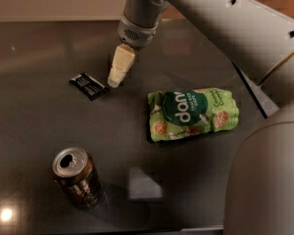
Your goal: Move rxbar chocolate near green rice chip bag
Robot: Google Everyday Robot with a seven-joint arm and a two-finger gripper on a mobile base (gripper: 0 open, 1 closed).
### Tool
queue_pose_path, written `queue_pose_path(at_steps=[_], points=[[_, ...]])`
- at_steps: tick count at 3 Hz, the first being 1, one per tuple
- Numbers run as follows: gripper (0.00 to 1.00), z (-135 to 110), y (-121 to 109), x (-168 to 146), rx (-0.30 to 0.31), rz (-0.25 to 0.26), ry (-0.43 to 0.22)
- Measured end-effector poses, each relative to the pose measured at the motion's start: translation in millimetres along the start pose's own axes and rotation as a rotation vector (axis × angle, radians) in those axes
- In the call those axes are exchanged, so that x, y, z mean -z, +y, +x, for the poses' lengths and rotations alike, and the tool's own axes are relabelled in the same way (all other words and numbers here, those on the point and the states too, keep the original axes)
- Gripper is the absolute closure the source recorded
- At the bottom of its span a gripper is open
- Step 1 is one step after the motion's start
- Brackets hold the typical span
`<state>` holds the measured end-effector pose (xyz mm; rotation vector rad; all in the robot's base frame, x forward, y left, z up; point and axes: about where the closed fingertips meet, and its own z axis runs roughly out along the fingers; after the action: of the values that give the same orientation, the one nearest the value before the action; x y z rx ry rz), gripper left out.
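1. Bar (pixel 88 85): lies flat on the table (pixel 34 126), upper left, long side slanting down to the right. Not lifted, not held.
2. Bag (pixel 192 114): lies flat right of centre, logo up. Sits well apart from the bar, with bare table between.
3. Gripper (pixel 114 82): hangs from the arm (pixel 225 28), which reaches in from the upper right. Points down and leftward, tip just beside the bar's right end, between bar and bag but far nearer the bar.
4. Not touching the bar. Cannot tell whether spread or pressed together, nor whether touching the table. Shows nothing carried at the tip.
5. Can (pixel 77 178): stands upright and opened at lower left, well apart from bar and bag. Plays no part in the task and looks to be clear of the likely path.
6. Done, judging by the layout: an approach only, with the gripper close to the bar and no grasp made.
7. Left, in all likelihood: taking hold of the bar, carrying it rightward across the gap, and setting it down just beside the bag's left edge. Counts as an early stage.
8. Probably calls for a small shift leftward first, since the tip sits beside the bar rather than over it. Also calls for a low, careful pinch, given such a thin, flat wrapper on a hard table.
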<state>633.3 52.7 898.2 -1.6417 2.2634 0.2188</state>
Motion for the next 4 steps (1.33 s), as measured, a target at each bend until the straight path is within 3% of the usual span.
queue_pose_path(at_steps=[2, 4], points=[[0.00, -36.4, 10.5, -19.5, 0.050, -0.018, 0.041], [0.00, -66.0, 18.8, -55.6, 0.022, 0.031, 0.091]])
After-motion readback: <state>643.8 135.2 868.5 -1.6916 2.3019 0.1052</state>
